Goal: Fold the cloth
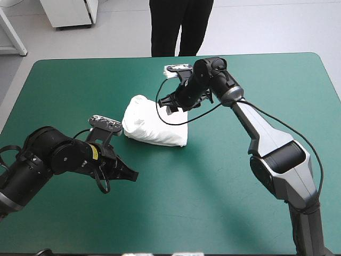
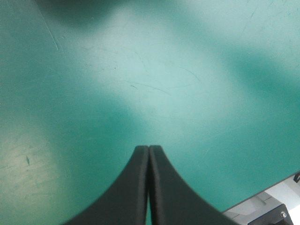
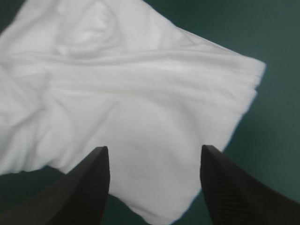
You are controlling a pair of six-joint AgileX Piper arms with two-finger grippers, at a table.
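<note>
- Two arms reach in over the teal-green table [image 1: 213, 202], one from each side, with the T-shirt lying between them.
- Nearest the robot, the left gripper [image 1: 129, 174] sits raised over bare cover in the near-left part of the table, pointing toward the table's right side.
- Its black fingers are pressed together into one pointed arch (the seam between them is plain in the left wrist view), and they hold nothing.
- Ahead of the left gripper [image 2: 149, 149] there is only scuffed teal-green cover.
- Farther in, the T-shirt [image 1: 154, 125] lies as a folded white bundle near the middle of the table, a little left of centre and apart from the left gripper.
- Farther still, the right gripper [image 1: 170, 104] hangs at the bundle's far right edge; the high view does not show whether it touches the cloth.
- In its own wrist view the right gripper [image 3: 154, 152] has its fingers spread wide, gripping nothing.
- The rumpled T-shirt [image 3: 131, 103] fills the space ahead of and between them.
</note>
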